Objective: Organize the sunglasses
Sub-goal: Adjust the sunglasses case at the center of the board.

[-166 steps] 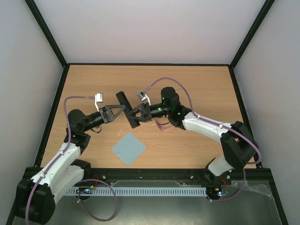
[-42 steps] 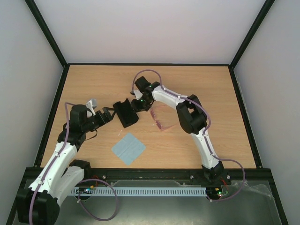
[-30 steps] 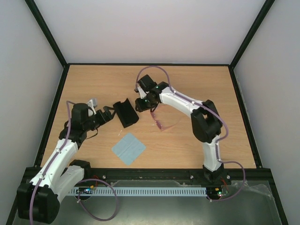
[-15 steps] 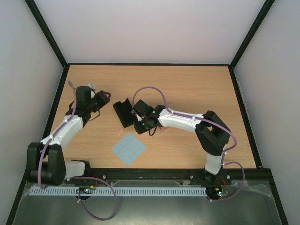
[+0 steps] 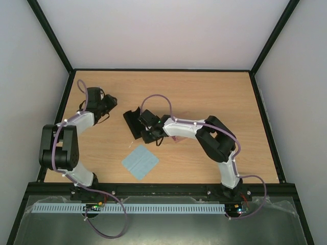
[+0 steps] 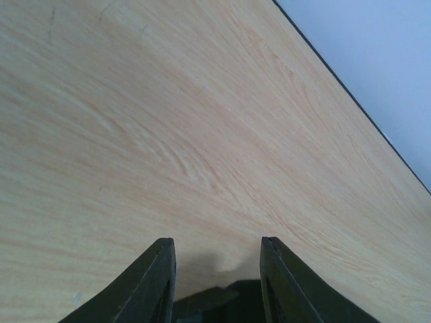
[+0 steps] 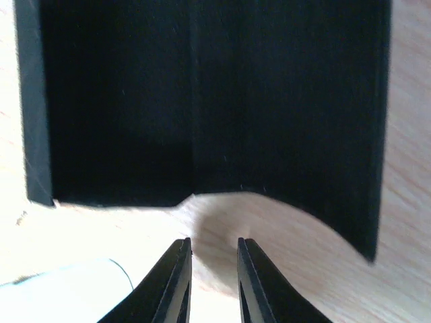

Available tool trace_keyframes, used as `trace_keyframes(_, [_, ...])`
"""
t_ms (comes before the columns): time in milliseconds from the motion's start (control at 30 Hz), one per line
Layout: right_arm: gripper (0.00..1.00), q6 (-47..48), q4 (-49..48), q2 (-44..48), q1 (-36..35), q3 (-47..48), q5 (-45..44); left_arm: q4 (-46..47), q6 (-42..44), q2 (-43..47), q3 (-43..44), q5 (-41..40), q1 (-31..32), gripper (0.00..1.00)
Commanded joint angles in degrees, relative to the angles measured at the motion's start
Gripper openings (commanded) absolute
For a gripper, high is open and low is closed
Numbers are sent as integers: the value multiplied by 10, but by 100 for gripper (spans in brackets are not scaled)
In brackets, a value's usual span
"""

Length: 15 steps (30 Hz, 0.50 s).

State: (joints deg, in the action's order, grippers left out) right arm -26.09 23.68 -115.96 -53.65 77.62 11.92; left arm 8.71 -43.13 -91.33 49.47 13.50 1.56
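Fingers of the right claw [image 7: 214,249] stand only a sliver apart with bare wood showing between them, grasping nothing. The claw hangs low at the open mouth of the black case [image 7: 202,101], which lies on the table [image 5: 204,97] with its dark inside turned toward the claw. Behind that claw, half hidden under the right forearm, a faint pink shape is the sunglasses [image 5: 175,142], resting on the wood near the case; whether they touch it I cannot tell. The light blue cloth [image 5: 140,162] lies closer to the arm bases. The left claw [image 6: 215,245] is released too, its fingers parted over bare wood toward the left side of the table, not far from the black case. The glasses look light, thin and easily bent, with lenses that would smear. I would pinch them gently at the bridge or along the frame's top rim, not by a slim arm.
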Motion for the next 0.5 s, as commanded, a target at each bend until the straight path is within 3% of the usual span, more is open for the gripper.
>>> trace_keyframes(0, [20, -6, -2, -23, -1, 35, -45, 24, 11, -42, 33, -3, -3, 36])
trace_keyframes(467, [21, 32, 62, -84, 22, 123, -153, 23, 19, -50, 15, 1, -3, 35])
